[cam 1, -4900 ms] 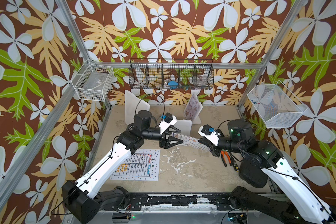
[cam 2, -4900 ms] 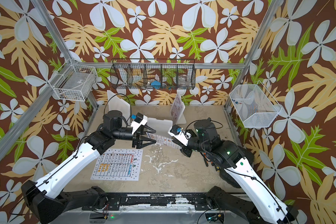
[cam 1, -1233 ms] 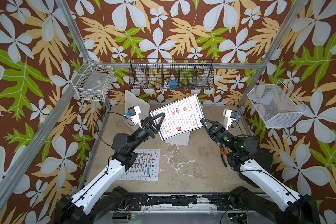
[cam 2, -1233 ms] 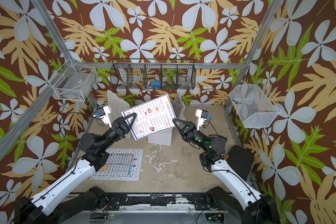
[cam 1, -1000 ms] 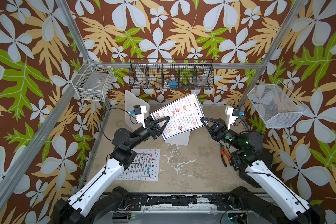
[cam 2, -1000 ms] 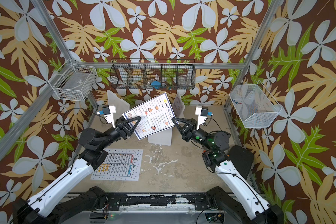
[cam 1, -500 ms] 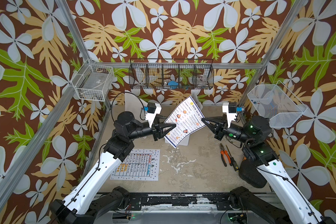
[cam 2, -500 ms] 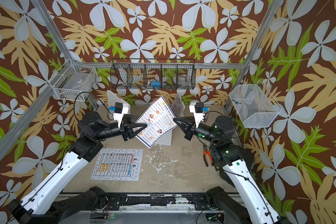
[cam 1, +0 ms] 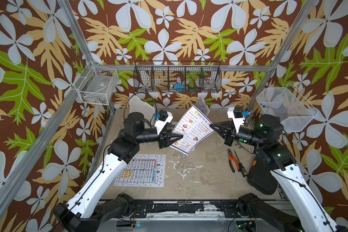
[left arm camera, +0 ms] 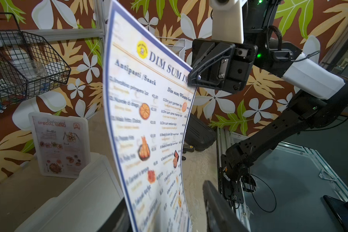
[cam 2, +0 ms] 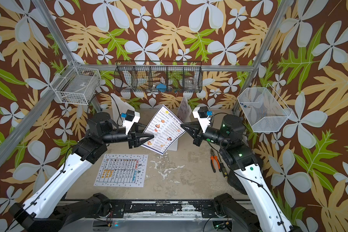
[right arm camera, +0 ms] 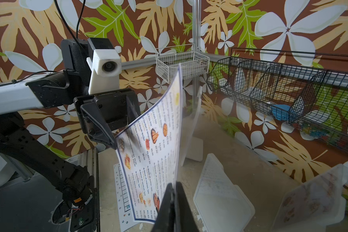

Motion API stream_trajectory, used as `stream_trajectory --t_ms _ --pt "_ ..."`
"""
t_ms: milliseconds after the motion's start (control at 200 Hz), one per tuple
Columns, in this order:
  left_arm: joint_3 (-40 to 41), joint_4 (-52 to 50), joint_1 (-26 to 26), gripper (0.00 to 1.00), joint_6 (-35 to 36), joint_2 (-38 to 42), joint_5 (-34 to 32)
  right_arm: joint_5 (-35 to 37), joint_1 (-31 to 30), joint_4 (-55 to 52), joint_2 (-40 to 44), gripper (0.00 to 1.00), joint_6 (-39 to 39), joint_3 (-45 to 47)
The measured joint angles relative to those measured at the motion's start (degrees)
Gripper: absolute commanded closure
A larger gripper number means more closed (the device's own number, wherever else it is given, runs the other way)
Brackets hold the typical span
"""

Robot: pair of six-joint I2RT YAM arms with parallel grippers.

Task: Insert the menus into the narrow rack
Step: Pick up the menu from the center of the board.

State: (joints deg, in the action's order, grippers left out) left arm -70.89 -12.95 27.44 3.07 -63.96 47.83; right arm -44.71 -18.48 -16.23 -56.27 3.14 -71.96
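The dark-bordered "DIM SUM INN" menu [cam 1: 191,132] [cam 2: 163,130] [left arm camera: 149,112] [right arm camera: 159,140] hangs nearly upright in the air between both arms. My right gripper [cam 1: 210,125] [cam 2: 182,125] [right arm camera: 174,186] is shut on its right edge. My left gripper [cam 1: 181,136] [cam 2: 152,137] [left arm camera: 165,200] is open, its jaws standing apart on either side of the menu's left edge. A white narrow rack [cam 1: 196,148] [left arm camera: 78,190] stands on the table below the held menu. The pinkish "SPECIAL MENU" [left arm camera: 58,144] [cam 1: 202,103] stands in a white holder at the back. The white dotted-border menu [cam 1: 141,170] [cam 2: 122,170] lies flat at front left.
Orange pliers [cam 1: 232,160] and a screwdriver [cam 1: 239,164] lie right of centre, beside a black pad [cam 1: 261,180]. A further white holder [cam 1: 138,104] stands at back left. A black wire basket [cam 1: 177,78] and white wire baskets [cam 1: 96,84] [cam 1: 285,108] hang on the walls.
Both arms have lifted the DIM SUM INN menu higher. The left gripper's jaws have narrowed around its edge; the right stays shut on it.
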Motion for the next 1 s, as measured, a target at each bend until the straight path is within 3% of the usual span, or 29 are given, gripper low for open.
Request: stream_trajectory --t_ms 225,1001 --pt "0.1 -0.4 0.0 0.46 0.2 -0.5 0.0 0.6 0.0 -2.0 0.7 1.0 -1.7 0.0" --pt "-1.3 1.2 0.0 0.45 -0.8 -4.8 2.6 -15.3 0.0 -5.6 -4.3 1.0 -3.6 -2.8"
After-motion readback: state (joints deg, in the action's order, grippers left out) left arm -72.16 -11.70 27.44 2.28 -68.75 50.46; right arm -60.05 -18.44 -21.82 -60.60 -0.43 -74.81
